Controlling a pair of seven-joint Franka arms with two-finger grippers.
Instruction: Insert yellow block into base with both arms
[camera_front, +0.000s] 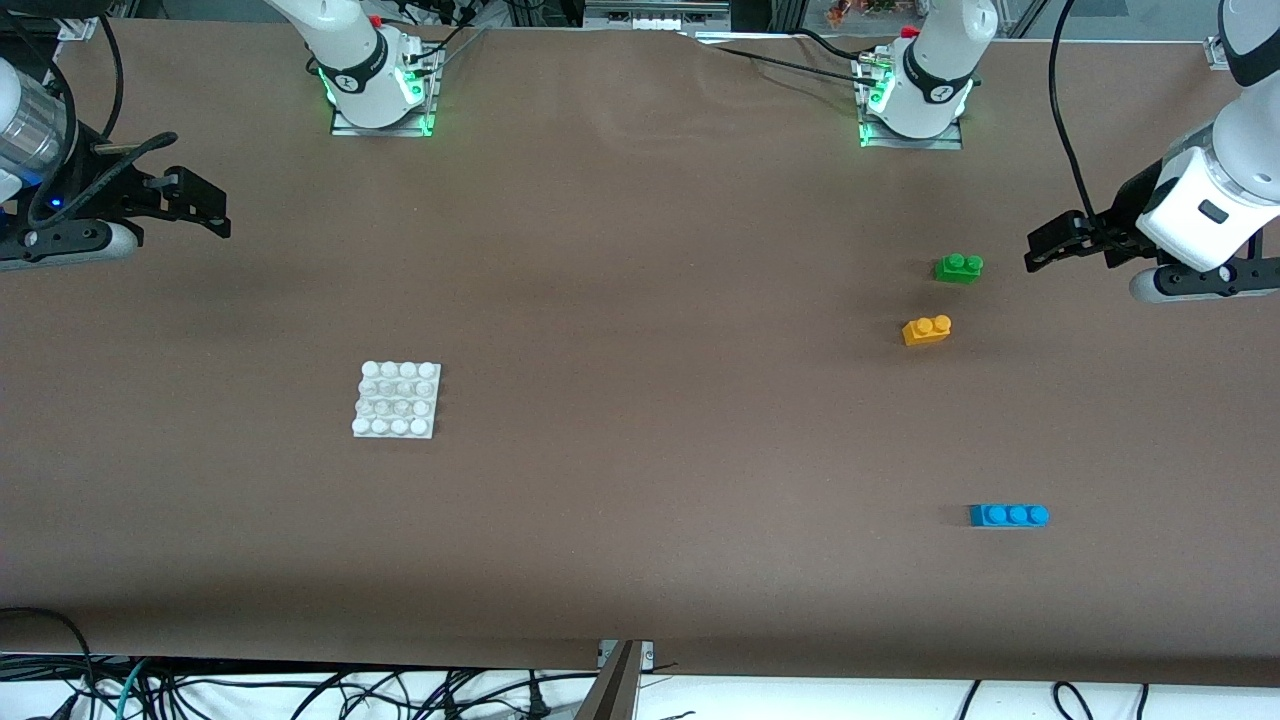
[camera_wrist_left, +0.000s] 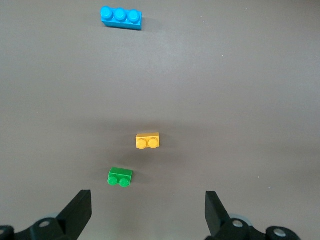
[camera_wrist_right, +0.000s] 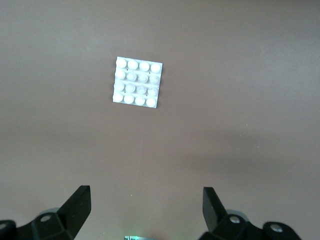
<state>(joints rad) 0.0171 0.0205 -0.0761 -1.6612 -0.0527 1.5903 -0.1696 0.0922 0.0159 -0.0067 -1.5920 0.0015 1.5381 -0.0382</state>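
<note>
The yellow block (camera_front: 927, 330) (camera_wrist_left: 148, 141) lies on the brown table toward the left arm's end, studs up. The white studded base (camera_front: 397, 399) (camera_wrist_right: 138, 82) lies flat toward the right arm's end, a little nearer the front camera. My left gripper (camera_front: 1050, 245) (camera_wrist_left: 148, 210) hangs open and empty above the table at its own end, beside the green brick. My right gripper (camera_front: 205, 205) (camera_wrist_right: 146, 207) hangs open and empty above the table at the right arm's end. Neither gripper touches anything.
A green two-stud brick (camera_front: 958, 267) (camera_wrist_left: 120, 177) sits just farther from the front camera than the yellow block. A blue three-stud brick (camera_front: 1009, 515) (camera_wrist_left: 121, 17) lies nearer the front camera. Both arm bases (camera_front: 380, 90) (camera_front: 915, 100) stand at the table's back edge.
</note>
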